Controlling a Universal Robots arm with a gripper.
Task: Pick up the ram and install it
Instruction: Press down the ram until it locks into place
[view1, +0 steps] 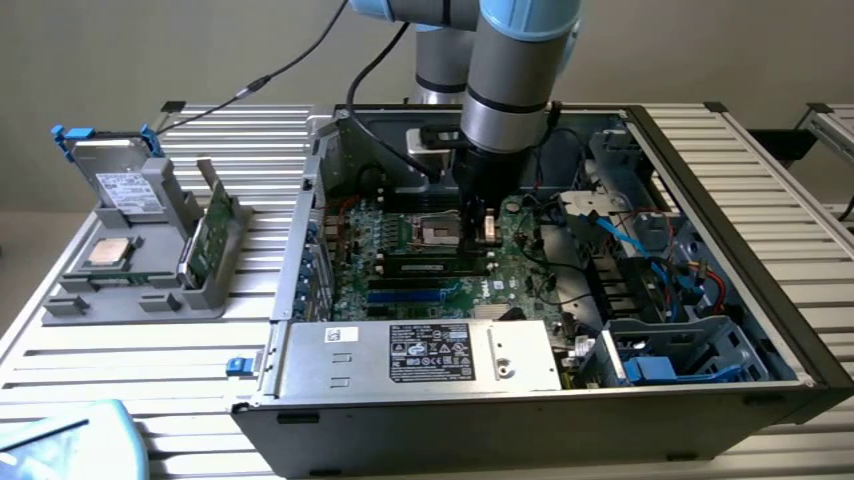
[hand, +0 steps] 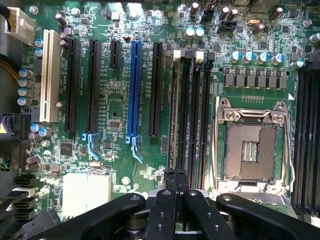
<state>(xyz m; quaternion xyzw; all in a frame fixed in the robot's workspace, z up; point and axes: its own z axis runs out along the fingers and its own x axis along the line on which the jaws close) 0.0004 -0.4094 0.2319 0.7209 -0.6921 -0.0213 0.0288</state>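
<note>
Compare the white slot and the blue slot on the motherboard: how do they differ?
The white slot is cream-coloured; the blue slot is bright blue. The blue slot ends in a pale blue latch; the white slot has none. Both are empty and parallel.

Silver-grey tubular arm (view1: 514, 90) with pale blue joint caps — black cables trailing from it — ending in black fingers (hand: 170, 200) with round pivot screws.
</note>
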